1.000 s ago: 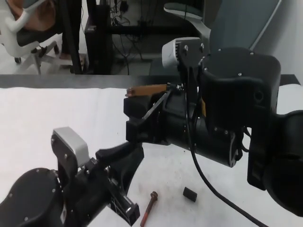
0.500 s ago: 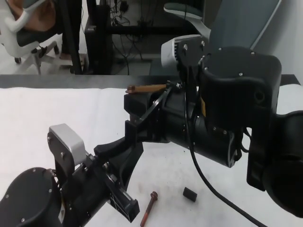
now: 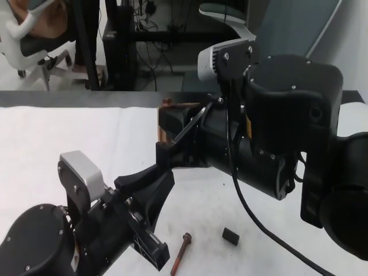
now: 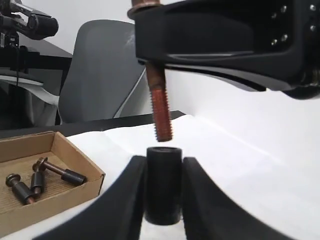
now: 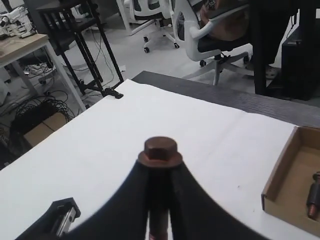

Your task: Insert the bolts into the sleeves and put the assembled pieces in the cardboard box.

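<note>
Black sleeve pinched in left end effector; right end effector apparently pinches bolt.

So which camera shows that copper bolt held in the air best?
The left wrist view: the bolt hangs side-on, its threaded tip just above the sleeve. The right wrist view shows its head between the right gripper's fingers; the high view, a copper sliver.

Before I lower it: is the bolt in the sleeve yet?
Out: the bolt hangs just above the sleeve, a gap between its threaded tip and the sleeve's mouth.
</note>
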